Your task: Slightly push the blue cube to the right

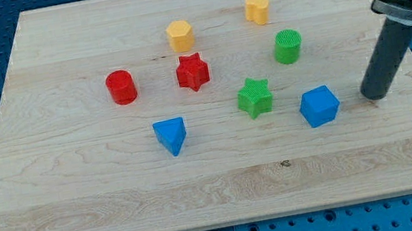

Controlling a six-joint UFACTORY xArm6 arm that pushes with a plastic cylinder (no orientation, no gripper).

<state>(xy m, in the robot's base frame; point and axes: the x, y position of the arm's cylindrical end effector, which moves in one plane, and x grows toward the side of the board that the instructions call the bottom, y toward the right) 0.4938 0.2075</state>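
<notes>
The blue cube [319, 106] lies on the wooden board [120, 207], right of centre. My tip [374, 94] rests on the board just to the cube's right, a small gap apart, at about the same height in the view. The dark rod rises from it toward the view's top right.
A green star [255, 97] sits left of the blue cube. A blue triangular block [170, 135] lies further left. A green cylinder [287, 47], red star [192, 72], red cylinder [122, 88] and two yellow blocks [180, 35] [258, 8] lie toward the view's top.
</notes>
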